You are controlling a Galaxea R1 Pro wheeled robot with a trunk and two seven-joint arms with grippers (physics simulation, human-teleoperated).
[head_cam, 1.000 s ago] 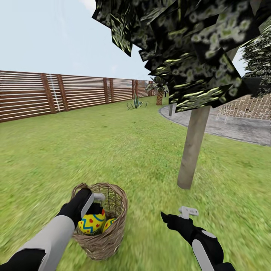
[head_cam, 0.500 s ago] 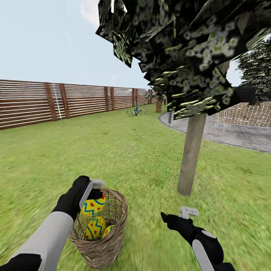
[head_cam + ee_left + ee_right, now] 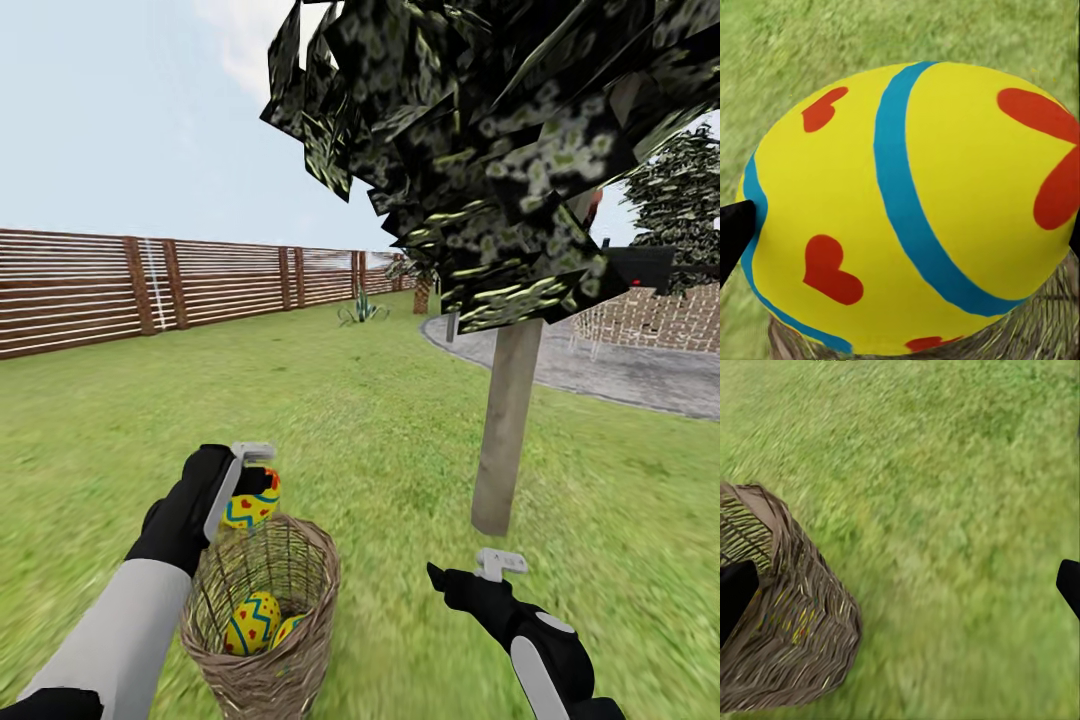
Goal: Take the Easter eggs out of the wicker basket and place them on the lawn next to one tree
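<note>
While the tree (image 3: pixel 505 420) stands off on the lawn (image 3: pixel 330 400), the wicker basket (image 3: pixel 262 610) sits just under the left gripper (image 3: pixel 252 490), which is pinching one Easter egg (image 3: pixel 250 506) right above the rim. Two more eggs (image 3: pixel 252 620) lie inside; right gripper (image 3: pixel 470 572) hangs spread over grass.

Ahead of me a grey paved patio (image 3: pixel 640 372) curves right; a spiky green plant (image 3: pixel 362 311) stands far off; pale sky (image 3: pixel 130 130) above.
</note>
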